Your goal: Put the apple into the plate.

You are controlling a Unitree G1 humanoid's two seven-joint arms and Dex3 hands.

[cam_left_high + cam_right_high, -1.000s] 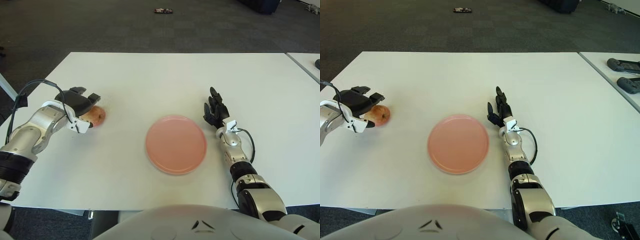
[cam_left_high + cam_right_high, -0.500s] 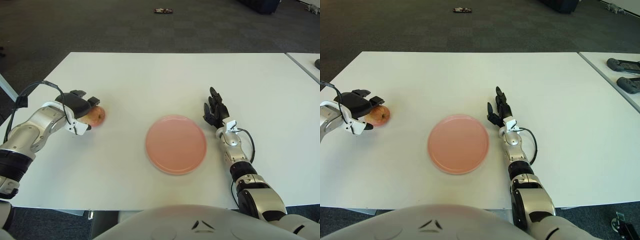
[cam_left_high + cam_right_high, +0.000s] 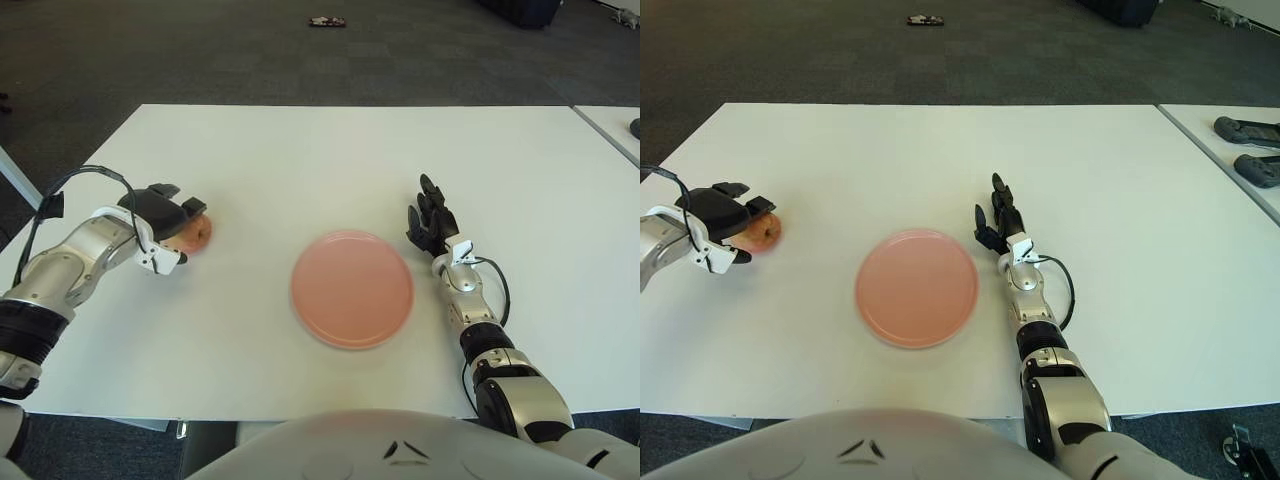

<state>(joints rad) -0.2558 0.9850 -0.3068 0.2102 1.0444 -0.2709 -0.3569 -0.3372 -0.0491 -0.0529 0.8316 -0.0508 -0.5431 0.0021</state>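
Note:
A reddish-yellow apple (image 3: 200, 233) lies on the white table (image 3: 330, 150) at the left. My left hand (image 3: 184, 236) cups it from the left: the black fingers (image 3: 190, 207) reach over its top and the thumb (image 3: 168, 262) sits below it, spread apart, with no firm grip visible. The apple still touches the table. A round pink plate (image 3: 352, 288) lies at the table's middle, to the right of the apple. My right hand (image 3: 430, 222) shows just right of the plate, fingers relaxed and holding nothing.
A second white table (image 3: 1240, 160) stands at the right with two black controllers (image 3: 1248, 130) on it. A small dark object (image 3: 327, 21) lies on the grey floor beyond the table's far edge. A black cable (image 3: 85, 180) loops over my left forearm.
My left hand has dropped lower and shifted slightly right, its fingers now over the apple's top. The apple, plate and right hand have not moved.

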